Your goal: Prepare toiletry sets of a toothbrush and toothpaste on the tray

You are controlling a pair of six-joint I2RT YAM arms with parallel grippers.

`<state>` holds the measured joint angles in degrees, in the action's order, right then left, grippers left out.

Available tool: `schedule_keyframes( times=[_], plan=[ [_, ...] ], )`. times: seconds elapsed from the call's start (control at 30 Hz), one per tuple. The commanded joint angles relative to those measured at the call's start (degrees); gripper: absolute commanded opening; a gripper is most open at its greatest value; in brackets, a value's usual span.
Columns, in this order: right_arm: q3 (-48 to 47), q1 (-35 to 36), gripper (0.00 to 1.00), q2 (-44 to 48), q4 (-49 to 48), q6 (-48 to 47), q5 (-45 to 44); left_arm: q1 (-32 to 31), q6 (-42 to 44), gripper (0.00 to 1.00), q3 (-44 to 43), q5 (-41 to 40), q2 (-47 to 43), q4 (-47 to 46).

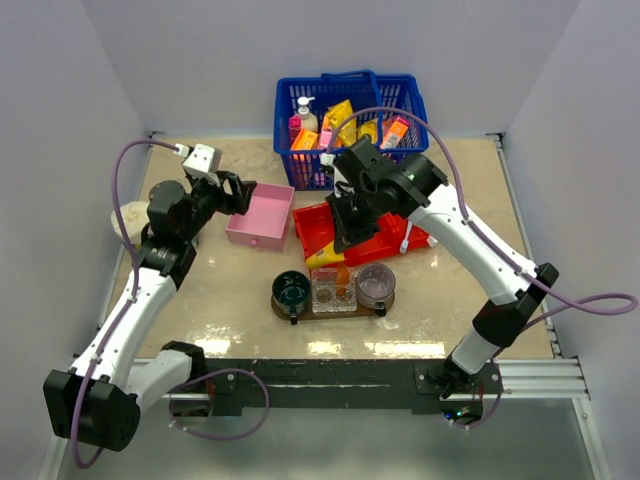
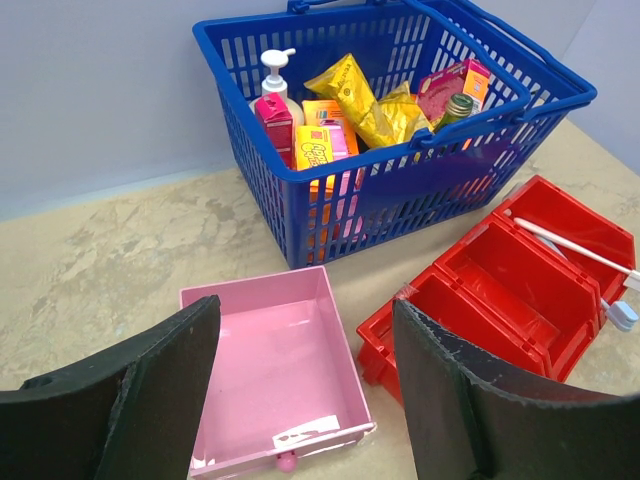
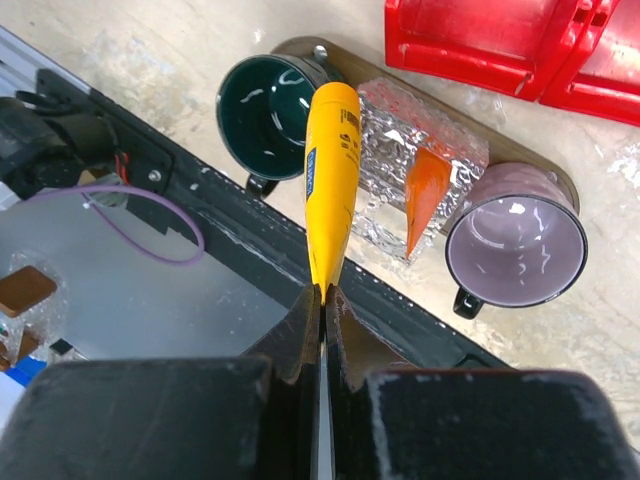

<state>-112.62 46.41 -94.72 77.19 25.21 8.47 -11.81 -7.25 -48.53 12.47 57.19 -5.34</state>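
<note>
Now the right claw (image 3: 322, 300) — pinched shut on the toothpaste (image 3: 332, 170) — hangs over the tray (image 3: 296, 46); next, I'd say, lower and release into the clear holder.

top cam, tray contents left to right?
On the tray: dark green cup → clear holder with an orange toothpaste tube in it → pale purple cup.
</note>
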Motion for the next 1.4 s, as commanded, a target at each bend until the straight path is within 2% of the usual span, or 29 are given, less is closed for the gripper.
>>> schedule_keyframes(
  times=[0.0, 0.83, 1.37],
  plan=[
    [2.22, 0.17, 0.0, 3.13, 2.44, 1.07, -0.56, -0.32, 1.27, 0.74, -2.62, -0.34, -1.2, -1.25],
    [8.38, 0.17, 0.0, 5.68, 2.44, 1.16, -2.32, -0.32, 0.74, 0.74, -2.53, 0.27, -0.41, -1.34],
    [6.71, 0.17, 0.0, 1.82, 2.44, -0.25, -2.14, -0.31, 1.01, 0.74, -2.79, 0.1, -0.5, -1.16]
  ],
)
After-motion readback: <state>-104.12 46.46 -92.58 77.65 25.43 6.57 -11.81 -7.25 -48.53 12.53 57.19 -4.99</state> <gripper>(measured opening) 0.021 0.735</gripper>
